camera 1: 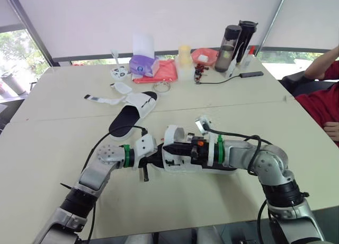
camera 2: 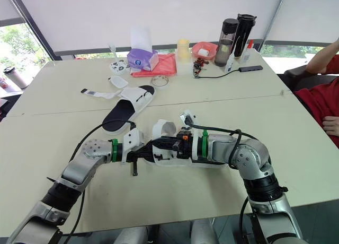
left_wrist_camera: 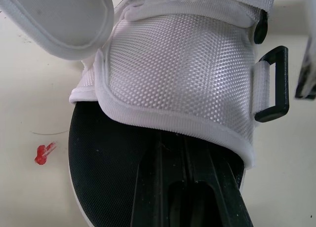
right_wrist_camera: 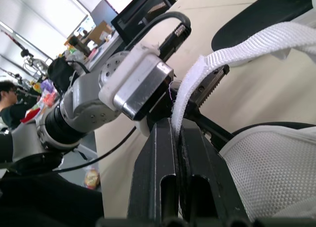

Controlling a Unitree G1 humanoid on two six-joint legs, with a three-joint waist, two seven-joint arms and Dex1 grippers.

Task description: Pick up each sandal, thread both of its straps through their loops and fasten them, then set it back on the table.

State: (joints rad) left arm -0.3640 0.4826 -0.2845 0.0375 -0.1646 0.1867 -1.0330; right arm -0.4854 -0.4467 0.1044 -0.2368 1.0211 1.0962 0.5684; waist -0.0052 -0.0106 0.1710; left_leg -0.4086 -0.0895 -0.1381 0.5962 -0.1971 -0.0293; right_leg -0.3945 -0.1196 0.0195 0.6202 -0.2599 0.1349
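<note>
Near-centre on the cream bench (camera 1: pixel 63 127) is set a white mesh sandal with black sole (left_wrist_camera: pixel 182 64). Its white webbing strap (right_wrist_camera: pixel 237 52) is pinched in the closed right pincer (right_wrist_camera: pixel 178 131). The left pincer (left_wrist_camera: pixel 185 148), closed with nothing seen between its fingers, is tucked inside the sandal. The strap may be dropped, or the black plastic loop (left_wrist_camera: pixel 276 84) missed, if pulled askew.

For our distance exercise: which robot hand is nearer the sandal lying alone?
Left. The left hand sits just short of that sandal; the right hand, pinching a strap, is further right.

Right gripper (right_wrist_camera: pixel 178 131) clamped on white strap (right_wrist_camera: pixel 247 47); mesh sandal upper (right_wrist_camera: pixel 266 172) just beside.
</note>
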